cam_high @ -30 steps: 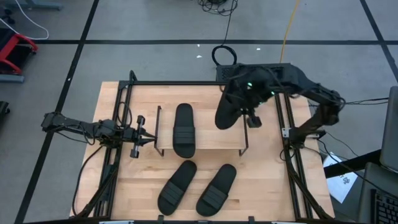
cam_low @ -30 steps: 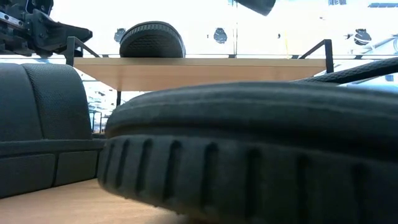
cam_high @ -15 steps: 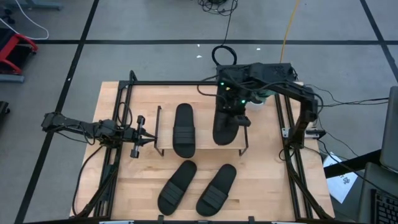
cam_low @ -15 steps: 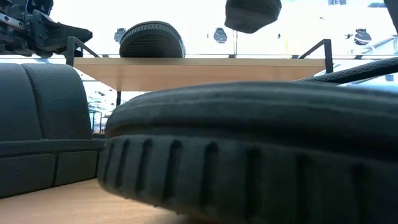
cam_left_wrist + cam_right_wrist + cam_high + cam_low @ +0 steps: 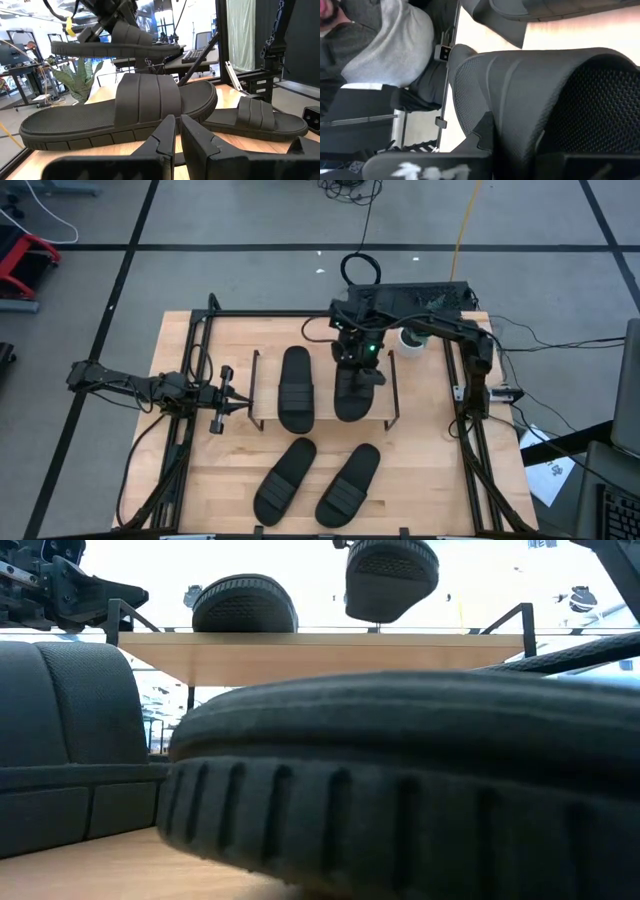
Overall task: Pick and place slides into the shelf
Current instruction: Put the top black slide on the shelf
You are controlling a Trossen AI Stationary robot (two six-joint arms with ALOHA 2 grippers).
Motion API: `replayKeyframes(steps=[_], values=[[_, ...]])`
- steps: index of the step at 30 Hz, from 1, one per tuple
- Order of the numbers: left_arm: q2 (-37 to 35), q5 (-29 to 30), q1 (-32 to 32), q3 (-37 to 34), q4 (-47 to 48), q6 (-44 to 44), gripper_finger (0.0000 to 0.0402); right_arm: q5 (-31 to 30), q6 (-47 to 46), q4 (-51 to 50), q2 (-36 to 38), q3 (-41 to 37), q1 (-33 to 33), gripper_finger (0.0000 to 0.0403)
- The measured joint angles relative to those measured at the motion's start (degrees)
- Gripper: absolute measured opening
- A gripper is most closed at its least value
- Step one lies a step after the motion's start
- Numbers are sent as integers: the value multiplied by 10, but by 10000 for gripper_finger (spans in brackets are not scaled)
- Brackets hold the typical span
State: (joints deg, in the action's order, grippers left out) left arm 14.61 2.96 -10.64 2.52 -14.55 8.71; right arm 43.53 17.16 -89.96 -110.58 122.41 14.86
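- Spanning the middle of the table (image 5: 420, 480), the shelf (image 5: 375, 408) already carries one slide (image 5: 296, 389) on its left half; its right half is the open slot.
- Two more slides lie on the table nearer than the shelf: the third slide (image 5: 285, 479) to the left and the fourth slide (image 5: 349, 484) to the right, both angled.
- Right gripper (image 5: 362, 358) is clamped on the held slide (image 5: 355, 388), which hangs just above the shelf's right half, not yet resting on the board in the low view.
- Its long axis runs near to far, about parallel to the slide beside it, so the coming move looks like a straight drop.
- Room is tight leftward by the placed slide and rightward by the shelf's end.
- Left gripper (image 5: 232, 404) waits left of the shelf, fingers nearly together, holding nothing.
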Motion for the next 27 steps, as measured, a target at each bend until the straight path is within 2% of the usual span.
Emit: replayKeyframes(steps=[5, 11, 14, 21, 27], values=[[0, 0, 0, 0, 0, 0, 33, 0, 0, 1, -28, 0, -4, 6], [0, 0, 0, 0, 0, 0, 33, 1, -4, 0, -28, -6, -3, 3], [0, 0, 0, 0, 0, -2, 33, 2, -26, 0, -28, -31, -4, 3], [0, -1, 0, 0, 0, -2, 33, 31, -14, 20, -26, -108, -11, 2], [0, -1, 0, 0, 0, -2, 33, 43, -9, 63, -22, -135, -5, 1]])
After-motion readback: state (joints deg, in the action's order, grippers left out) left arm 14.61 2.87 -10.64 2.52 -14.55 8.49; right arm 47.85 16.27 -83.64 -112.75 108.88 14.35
